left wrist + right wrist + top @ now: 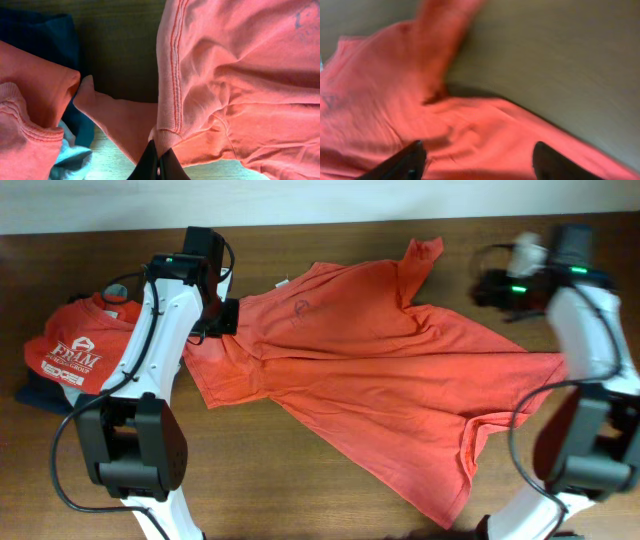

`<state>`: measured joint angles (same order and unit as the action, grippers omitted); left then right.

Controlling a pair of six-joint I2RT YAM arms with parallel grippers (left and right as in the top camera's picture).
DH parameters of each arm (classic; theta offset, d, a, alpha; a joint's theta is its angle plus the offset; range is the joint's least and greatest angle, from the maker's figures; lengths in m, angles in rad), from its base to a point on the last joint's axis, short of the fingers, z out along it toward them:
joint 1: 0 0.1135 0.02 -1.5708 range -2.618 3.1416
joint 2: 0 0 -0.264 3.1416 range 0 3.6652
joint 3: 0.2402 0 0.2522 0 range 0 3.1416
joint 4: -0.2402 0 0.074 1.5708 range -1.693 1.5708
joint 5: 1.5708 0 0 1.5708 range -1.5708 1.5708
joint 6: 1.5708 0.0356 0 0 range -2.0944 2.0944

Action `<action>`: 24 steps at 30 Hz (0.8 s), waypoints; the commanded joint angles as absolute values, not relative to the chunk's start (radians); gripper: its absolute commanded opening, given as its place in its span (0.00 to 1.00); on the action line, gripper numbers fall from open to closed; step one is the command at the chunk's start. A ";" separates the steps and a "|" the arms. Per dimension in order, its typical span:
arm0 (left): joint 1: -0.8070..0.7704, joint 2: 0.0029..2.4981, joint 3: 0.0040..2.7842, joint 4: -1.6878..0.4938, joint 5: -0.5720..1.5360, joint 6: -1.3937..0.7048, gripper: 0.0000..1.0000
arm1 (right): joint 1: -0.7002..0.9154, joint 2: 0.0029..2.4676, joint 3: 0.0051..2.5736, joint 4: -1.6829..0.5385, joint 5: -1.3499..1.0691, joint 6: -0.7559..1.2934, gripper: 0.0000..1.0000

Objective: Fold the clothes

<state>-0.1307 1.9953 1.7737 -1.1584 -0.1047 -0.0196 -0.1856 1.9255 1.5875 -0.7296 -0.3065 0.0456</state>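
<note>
A large coral-red T-shirt (370, 370) lies spread diagonally across the middle of the wooden table, one sleeve pointing to the far edge. My left gripper (226, 318) is at its left edge. In the left wrist view the gripper (160, 159) is shut on a pinch of the shirt (240, 75) beside a stitched seam. My right gripper (485, 288) hovers at the far right, just off the shirt's upper sleeve. The blurred right wrist view shows this gripper (479, 157) open, with nothing between its fingers and the shirt (470, 135) below.
A pile of clothes sits at the left: a red tee with white "FRAM" print (80, 345) on top of a navy garment (35, 392). The left wrist view shows the pile's red cloth (30, 90), navy cloth (45, 35) and a pale grey-blue piece (72, 155) close to the held sleeve.
</note>
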 commanded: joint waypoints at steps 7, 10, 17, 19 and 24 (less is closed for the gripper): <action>-0.132 1.981 1.781 -1.153 -0.101 -0.007 0.05 | 0.025 2.199 1.594 -0.509 0.020 -0.120 0.83; -0.132 1.981 1.781 -1.153 -0.101 -0.007 0.05 | 0.028 2.252 1.594 -0.476 0.015 -0.144 0.69; -0.132 1.981 1.781 -1.153 -0.101 -0.007 0.06 | 0.003 2.223 1.612 -0.469 0.008 -0.149 0.15; -0.132 1.981 1.781 -1.153 -0.101 -0.007 0.06 | -0.020 2.211 1.636 -0.463 0.009 -0.149 0.15; -0.132 1.981 1.781 -1.153 -0.101 -0.007 0.06 | -0.111 2.211 1.691 -0.410 0.012 -0.113 0.15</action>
